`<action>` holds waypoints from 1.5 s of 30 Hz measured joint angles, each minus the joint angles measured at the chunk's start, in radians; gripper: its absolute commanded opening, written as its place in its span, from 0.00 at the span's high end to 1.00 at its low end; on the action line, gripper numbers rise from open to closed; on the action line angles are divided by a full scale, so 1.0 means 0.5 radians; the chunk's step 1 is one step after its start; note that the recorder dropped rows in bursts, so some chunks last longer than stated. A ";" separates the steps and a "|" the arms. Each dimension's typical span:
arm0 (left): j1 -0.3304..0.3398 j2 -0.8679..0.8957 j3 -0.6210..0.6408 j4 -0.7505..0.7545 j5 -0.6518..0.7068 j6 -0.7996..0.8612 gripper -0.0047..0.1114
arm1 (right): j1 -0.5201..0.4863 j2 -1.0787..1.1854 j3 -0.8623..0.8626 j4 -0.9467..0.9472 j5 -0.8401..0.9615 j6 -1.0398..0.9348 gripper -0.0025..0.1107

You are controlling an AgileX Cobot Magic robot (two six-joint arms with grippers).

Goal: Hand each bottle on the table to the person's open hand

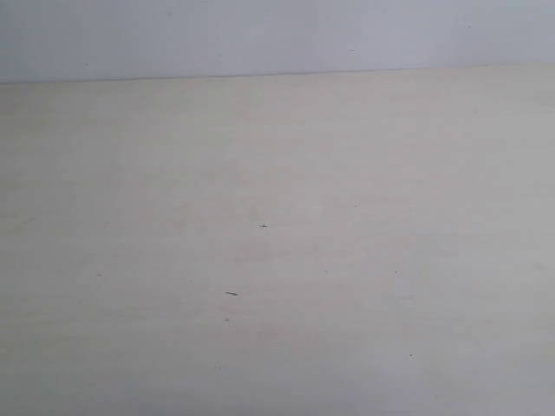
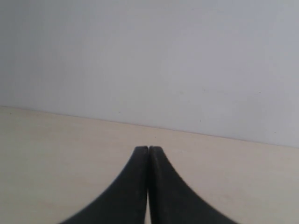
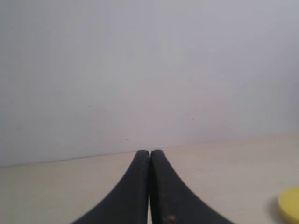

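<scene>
The pale wood-grain table [image 1: 277,260], smooth with a few dark specks, lies well below the left gripper [image 2: 148,149] and right gripper [image 3: 150,152]. Their curved matte black jaws are pressed together on nothing. A rounded yellow thing [image 3: 290,203], cut off at the edge, sits on the table near the right one.

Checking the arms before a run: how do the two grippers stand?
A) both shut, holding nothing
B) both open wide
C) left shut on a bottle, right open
A: the left gripper and the right gripper each show tips pressed together with nothing between them.
</scene>
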 measured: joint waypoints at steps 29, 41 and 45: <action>0.000 0.000 0.000 0.005 -0.001 0.000 0.94 | -0.005 0.000 0.000 -3.389 0.184 3.235 0.98; 0.000 0.000 0.000 0.005 -0.001 0.000 0.94 | -0.005 0.000 0.000 -3.466 0.196 3.317 0.98; 0.000 0.000 0.000 0.005 -0.001 0.000 0.94 | -0.005 0.000 0.000 -3.466 0.196 3.333 0.98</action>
